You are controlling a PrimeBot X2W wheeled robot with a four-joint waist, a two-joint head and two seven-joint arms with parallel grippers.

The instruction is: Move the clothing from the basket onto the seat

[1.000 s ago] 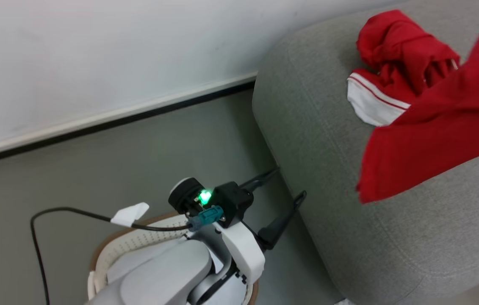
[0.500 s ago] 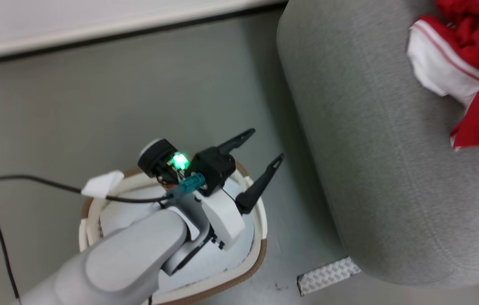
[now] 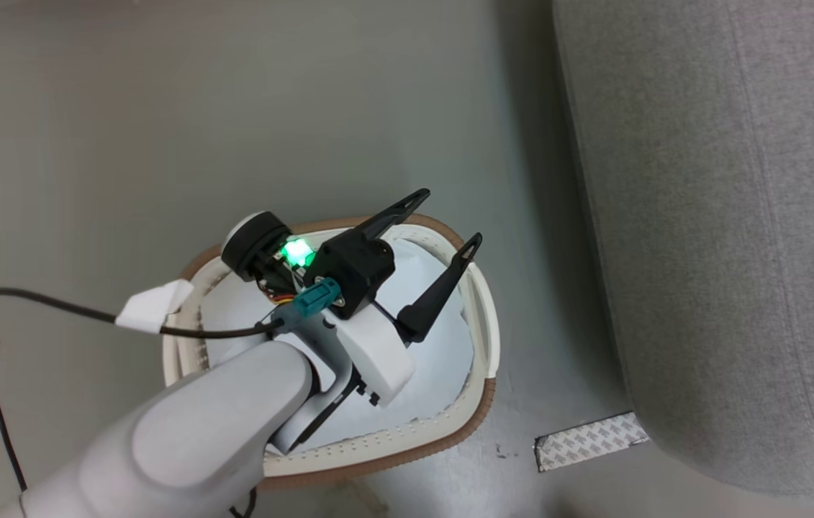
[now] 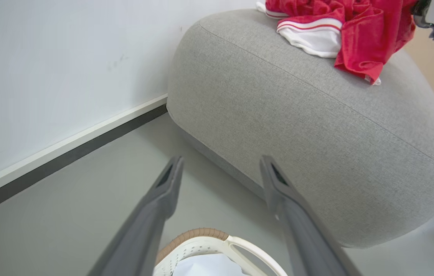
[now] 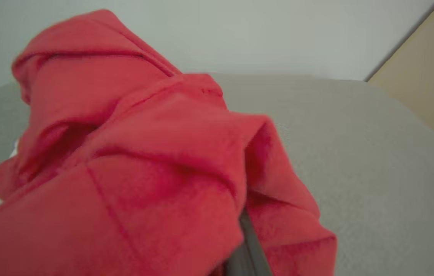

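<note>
A plain grey floor [image 3: 126,108] meets a white wall [image 4: 48,57] with a dark strip [image 4: 67,158] along its bottom.

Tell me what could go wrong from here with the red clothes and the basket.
1. The clothing drapes over the right end effector; pulling back could drag it off the seat, whose edge is rounded.
2. The open left end effector hovers over the basket, which holds a pale sheet; it might grab that instead.

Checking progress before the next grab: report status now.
Left gripper open above basket. Right gripper under red clothing on seat, grip unclear. Basket shows pale sheet, no red. Nothing blocking.
</note>
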